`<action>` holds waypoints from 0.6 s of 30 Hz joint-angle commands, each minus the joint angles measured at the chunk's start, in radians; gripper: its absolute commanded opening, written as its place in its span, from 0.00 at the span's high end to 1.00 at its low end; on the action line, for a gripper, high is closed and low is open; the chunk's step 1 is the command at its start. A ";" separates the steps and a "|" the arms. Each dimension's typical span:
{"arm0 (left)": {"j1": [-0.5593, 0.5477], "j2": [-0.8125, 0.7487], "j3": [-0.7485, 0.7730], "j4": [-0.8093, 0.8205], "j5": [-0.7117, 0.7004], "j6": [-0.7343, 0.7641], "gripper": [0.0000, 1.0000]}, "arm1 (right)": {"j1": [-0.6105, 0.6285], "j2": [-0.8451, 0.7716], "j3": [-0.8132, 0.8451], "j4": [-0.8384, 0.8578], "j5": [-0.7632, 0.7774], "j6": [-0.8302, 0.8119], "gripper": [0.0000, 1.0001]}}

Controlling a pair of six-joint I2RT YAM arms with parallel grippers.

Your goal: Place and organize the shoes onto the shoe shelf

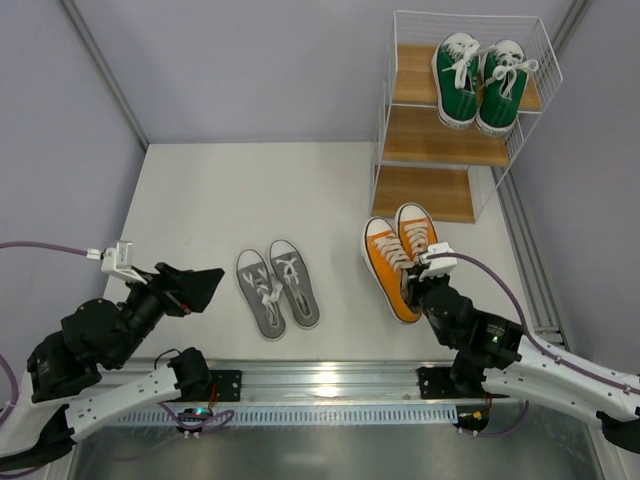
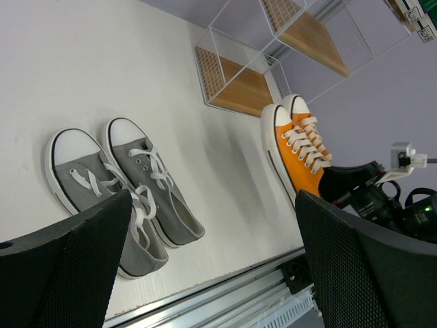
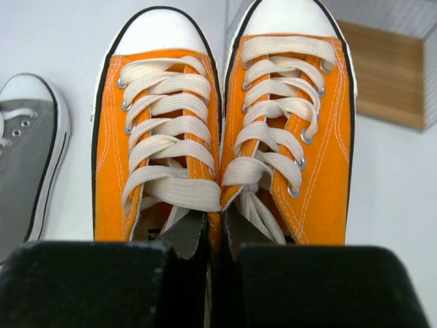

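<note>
The right gripper (image 3: 215, 256) pinches the orange shoes (image 1: 392, 250) together by their inner heel walls, near the desk's right edge before the shelf (image 1: 425, 192), arm stretched low. The left gripper (image 1: 200, 285) gapes wide beside the grey shoes (image 1: 277, 290).

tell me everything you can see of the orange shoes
The orange shoes are a low canvas pair with white laces, white toe caps and black-lined white soles. They are held up, side by side and touching, above the table, toes toward the shelf. The right hand appears to pinch their inner heel walls together.
</note>
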 commanded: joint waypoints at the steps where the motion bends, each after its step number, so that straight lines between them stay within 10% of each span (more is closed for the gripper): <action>1: -0.003 0.034 -0.023 0.095 0.017 0.021 0.00 | 0.000 -0.036 0.187 0.026 0.163 -0.135 0.96; 9: -0.001 0.089 -0.034 0.184 0.048 0.052 0.00 | -0.068 0.030 0.335 0.213 0.303 -0.417 0.96; 18: -0.003 0.118 -0.024 0.208 0.065 0.058 0.00 | -0.435 0.198 0.443 0.285 0.005 -0.367 0.96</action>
